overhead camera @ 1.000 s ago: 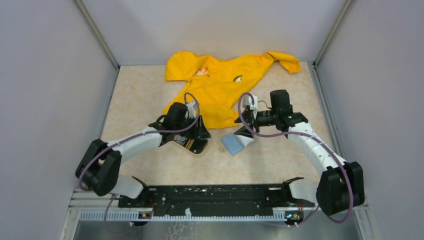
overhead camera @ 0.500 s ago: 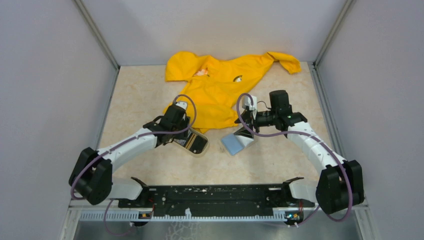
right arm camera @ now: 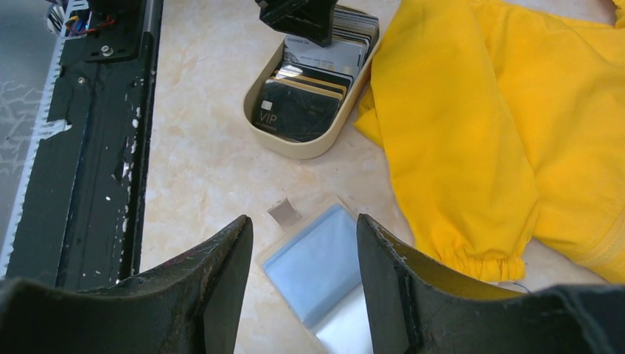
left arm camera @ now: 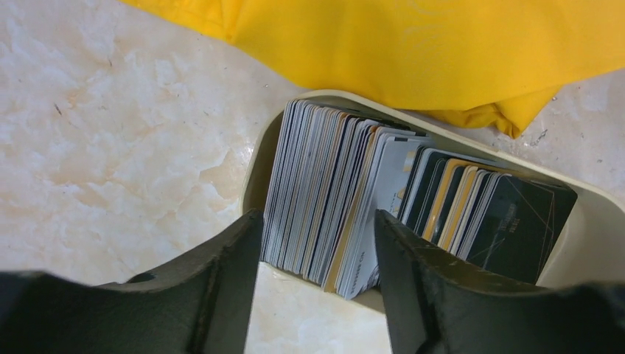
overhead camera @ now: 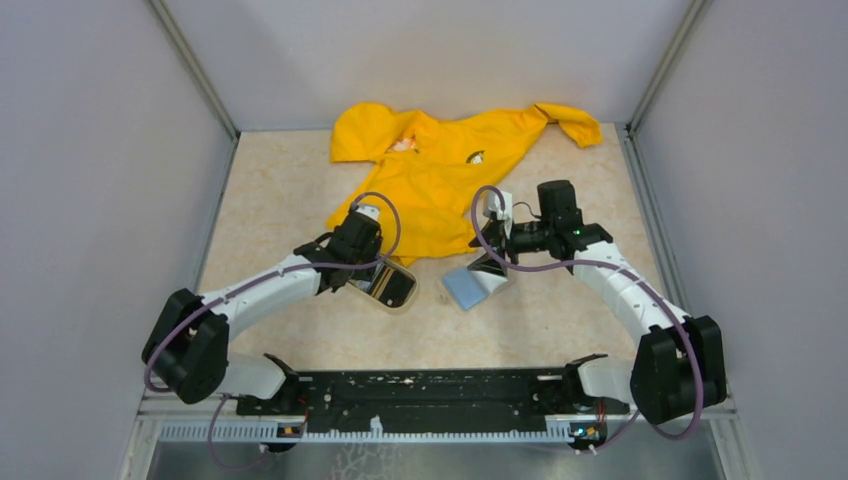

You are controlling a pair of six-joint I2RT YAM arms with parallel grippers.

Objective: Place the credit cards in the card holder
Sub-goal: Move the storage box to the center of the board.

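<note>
The credit cards (left arm camera: pixel 332 184) stand on edge as a striped stack in a beige oval tray (left arm camera: pixel 589 228), with dark ones toward one end (right arm camera: pixel 298 110). My left gripper (left arm camera: pixel 315 221) hangs open over the stack's near end, its fingers straddling the cards and holding nothing; in the top view the left gripper (overhead camera: pixel 368 275) is at the tray's left end. The card holder (right arm camera: pixel 317 262) lies open on the table, bluish clear pockets up, a small tan tab beside it. My right gripper (right arm camera: pixel 304 221) is open just above the card holder (overhead camera: pixel 466 287), empty.
A yellow jacket (overhead camera: pixel 450 165) is spread across the back of the table, its sleeve cuff (right arm camera: pixel 472 258) lying close to the card holder and its hem touching the tray (overhead camera: pixel 392 290). A black rail (overhead camera: pixel 420 390) runs along the near edge. Grey walls close both sides.
The left arm has pulled back to the left, uncovering more of the tray, and its jaws have widened a little. The right arm and card holder have stayed put.
</note>
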